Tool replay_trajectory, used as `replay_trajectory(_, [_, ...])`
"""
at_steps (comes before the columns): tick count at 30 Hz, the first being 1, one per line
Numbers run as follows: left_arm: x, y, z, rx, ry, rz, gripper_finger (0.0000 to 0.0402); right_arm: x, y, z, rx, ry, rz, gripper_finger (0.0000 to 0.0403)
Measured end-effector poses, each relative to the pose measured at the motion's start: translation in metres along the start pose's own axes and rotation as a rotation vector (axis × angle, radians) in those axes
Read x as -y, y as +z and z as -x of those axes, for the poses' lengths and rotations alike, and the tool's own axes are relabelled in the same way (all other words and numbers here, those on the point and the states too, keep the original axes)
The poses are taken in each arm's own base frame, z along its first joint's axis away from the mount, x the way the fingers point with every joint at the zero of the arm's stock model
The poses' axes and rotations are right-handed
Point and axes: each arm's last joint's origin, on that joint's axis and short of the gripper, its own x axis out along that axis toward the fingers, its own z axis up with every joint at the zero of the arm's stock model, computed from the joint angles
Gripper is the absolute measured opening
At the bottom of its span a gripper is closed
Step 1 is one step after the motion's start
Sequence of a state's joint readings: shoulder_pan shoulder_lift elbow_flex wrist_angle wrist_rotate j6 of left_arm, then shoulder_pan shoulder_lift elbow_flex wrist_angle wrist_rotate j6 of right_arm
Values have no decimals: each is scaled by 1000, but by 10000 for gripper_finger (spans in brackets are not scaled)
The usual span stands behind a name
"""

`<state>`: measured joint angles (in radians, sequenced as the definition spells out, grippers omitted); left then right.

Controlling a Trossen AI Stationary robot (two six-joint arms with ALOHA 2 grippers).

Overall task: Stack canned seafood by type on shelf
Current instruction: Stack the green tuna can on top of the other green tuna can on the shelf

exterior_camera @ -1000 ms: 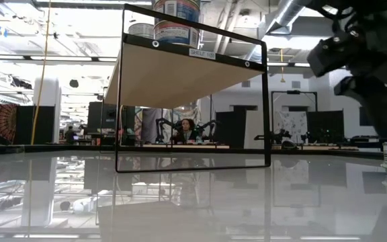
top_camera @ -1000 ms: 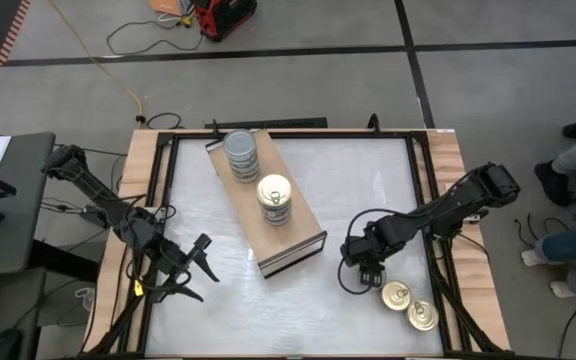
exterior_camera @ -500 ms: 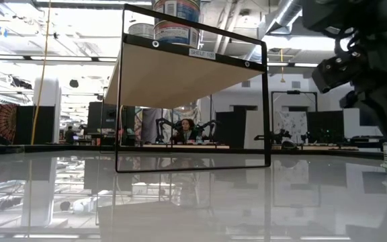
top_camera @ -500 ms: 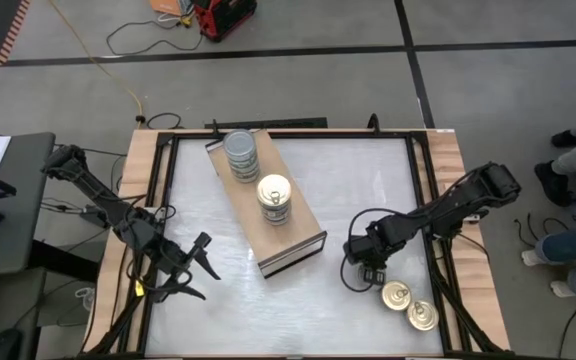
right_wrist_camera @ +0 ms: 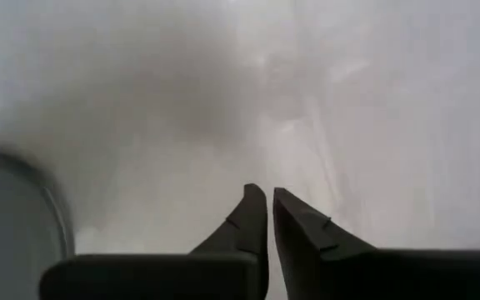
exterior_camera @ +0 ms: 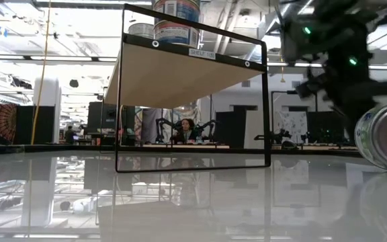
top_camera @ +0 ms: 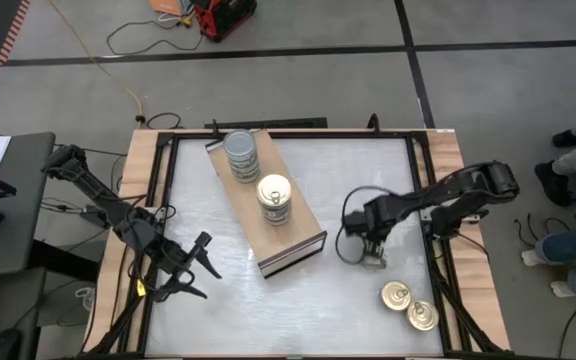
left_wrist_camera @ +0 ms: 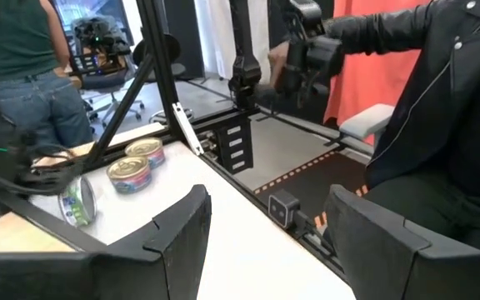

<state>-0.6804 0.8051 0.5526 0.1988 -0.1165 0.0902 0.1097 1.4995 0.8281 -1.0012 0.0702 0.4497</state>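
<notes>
Operator: Status is requested for the right pincer (top_camera: pixel 367 250) and for the tin it is meant to collect.

Engineer: The right pincer is clenched on nothing. In its wrist view the two fingers (right_wrist_camera: pixel 252 218) are seen pressed together over the bare desk (top_camera: pixel 368 170), with no metal between them. A tin (exterior_camera: pixel 385 138) is seen tipped toward its side just beside that pincer, near the desk's right part. It is judged that the grasp is missed and the tin is loose.

Operator: Position of the remaining stock is requested.

Engineer: Two stacks are seen on the shelf (top_camera: pixel 301 232): a silver-topped stack (top_camera: pixel 240 150) toward the far end and a gold-topped stack (top_camera: pixel 274 194) near the middle. Two gold-topped tins (top_camera: pixel 397 296) are seen upright on the desk, near the front right corner. The left pincer (top_camera: pixel 200 268) is held released at the desk's left side, well apart from all tins.

Operator: Procedure for the step in hand is requested.

Engineer: The right pincer should be released fully before any new approach. A tipped tin is expected to roll, so the fingers should be brought down across its flat ends or rim, not its curved wall. The top type cannot be told here; it should be confirmed before a stack is chosen. Closure should be applied only once the tin is centred between the fingers.
</notes>
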Motion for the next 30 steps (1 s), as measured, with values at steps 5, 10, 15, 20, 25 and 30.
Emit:
replay_trajectory(5, [0, -1, 0, -8, 14, -14, 226, 20, 3, 33, 82, -69, -37, 53])
replay_trajectory(10, [-1, -2, 0, -24, 55, 4, 226, 15, 0, 77, 182, 82, -43, 72])
replay_trajectory(15, [-3, -3, 0, -41, 97, 15, 226, -10, -6, 105, 216, 250, 0, 159])
replay_trajectory(20, [-4, -3, 0, -43, 131, 15, 226, -49, -8, 101, 260, 254, 26, 273])
replay_trajectory(25, [-4, -3, 0, -37, 133, 9, 226, -70, -20, 82, 175, 83, 82, 322])
replay_trajectory(30, [-4, -3, 0, -36, 134, 31, 226, -82, -24, 74, 180, 23, 115, 327])
